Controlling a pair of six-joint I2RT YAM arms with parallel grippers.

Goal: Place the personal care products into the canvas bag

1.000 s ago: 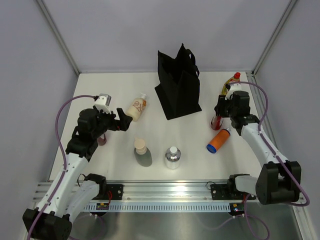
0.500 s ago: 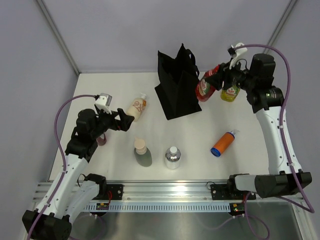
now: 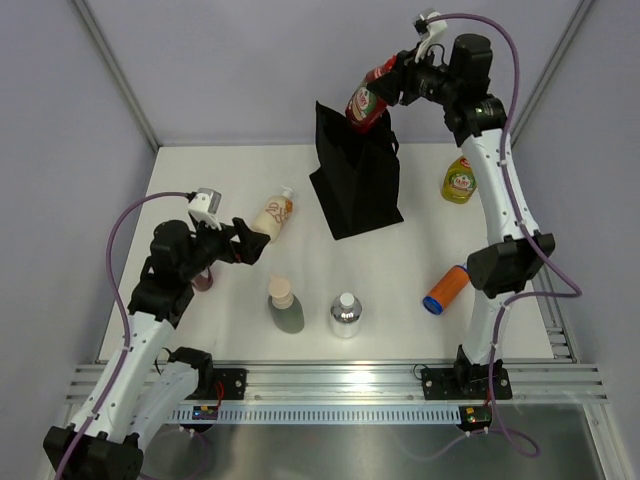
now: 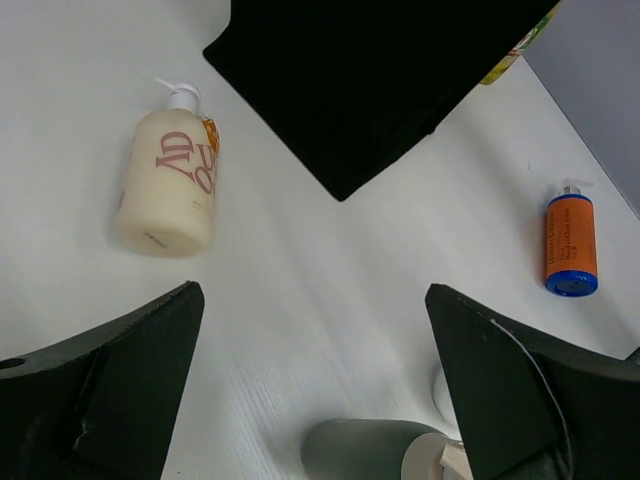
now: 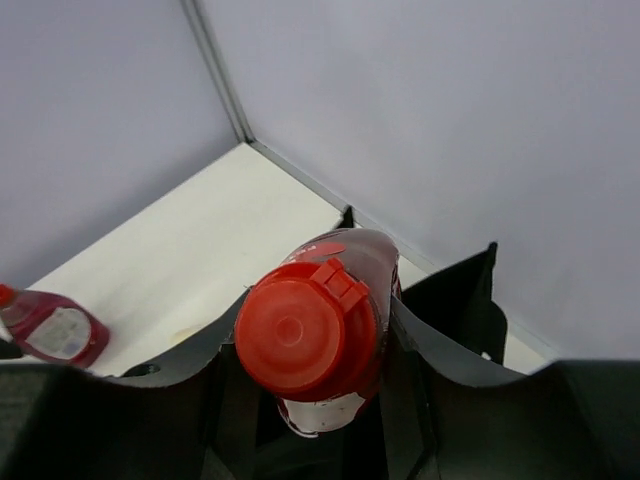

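My right gripper is shut on a red bottle, raised high over the open top of the black canvas bag. In the right wrist view the bottle's red cap faces the camera, with the bag's mouth and handles below it. My left gripper is open and empty, next to the cream pump bottle, which lies on its side. The grey-green bottle, clear white-capped bottle, orange bottle and yellow-green bottle rest on the table.
A second small red bottle sits by my left arm, partly hidden by it; it also shows in the right wrist view. Grey walls close the back and sides. A metal rail runs along the near edge.
My right gripper has lifted the red bottle off the table's right side and swung it up and left to above the bag. The left arm has hardly moved.
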